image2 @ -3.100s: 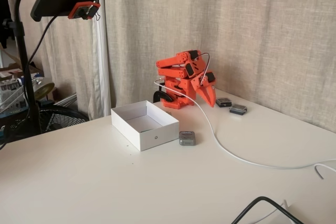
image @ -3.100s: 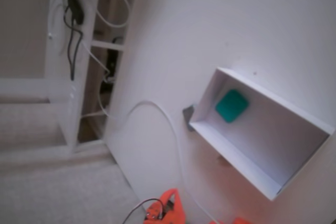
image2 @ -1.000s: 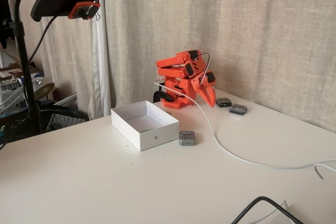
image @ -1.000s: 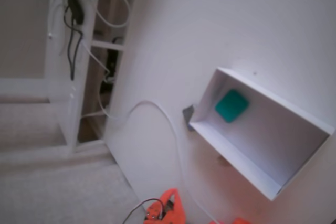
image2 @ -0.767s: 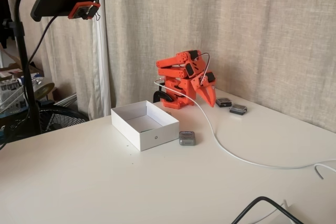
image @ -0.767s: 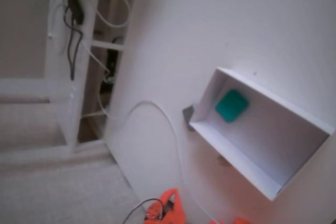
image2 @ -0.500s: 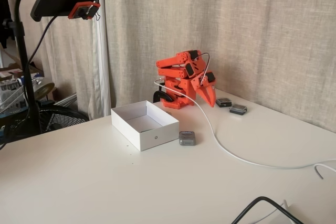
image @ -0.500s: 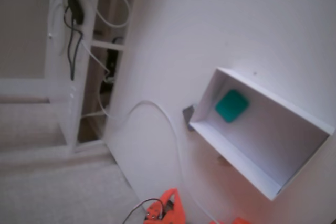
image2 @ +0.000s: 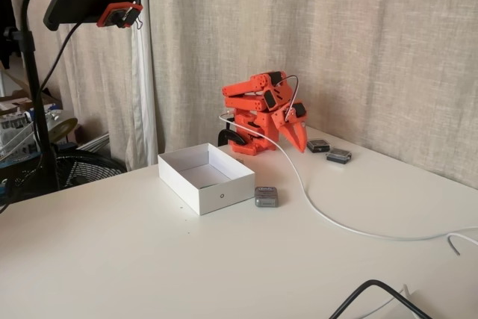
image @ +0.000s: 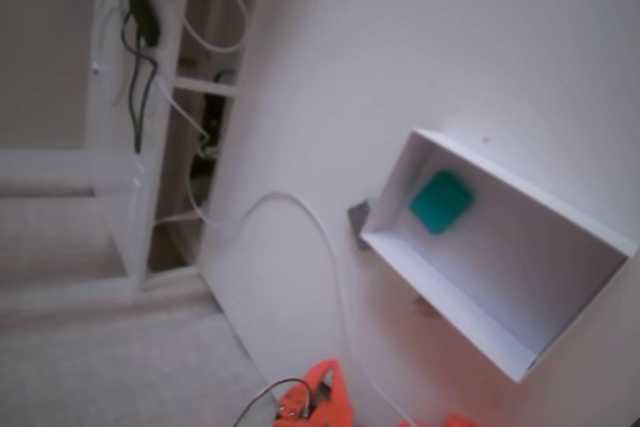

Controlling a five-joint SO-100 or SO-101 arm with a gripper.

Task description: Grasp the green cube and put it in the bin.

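The green cube (image: 441, 201) lay on the floor of the bin (image: 560, 277), in the corner of the bin nearest the small dark grey piece (image: 358, 218) in the fixed view that looks down on the table. The cube read as teal-green, matte and plain on its top face, with rounded corners; it sat turned only slightly relative to the bin's walls, near two walls, though the blur did not show whether it touched them. It was far smaller than the bin. In the other fixed view the bin's (image2: 196, 188) near wall hid the cube entirely; only white floor showed.

The bin was a shallow white rectangular box with thin low walls, resting flat on the white table (image2: 149, 259). A grey piece (image2: 266, 196) sat just beside one of the bin's corners on the table.

The orange arm (image2: 258, 106) was folded up behind the bin, well apart from it, with the gripper (image2: 299, 143) pointing down toward the table. The fingers appeared pressed together into one tapered point with nothing between them.

A white cable (image2: 314, 203) ran from the arm across the table, passing beside the grey piece on the side away from the bin. Two more small dark items (image2: 328, 151) lay near the gripper, further from the bin.
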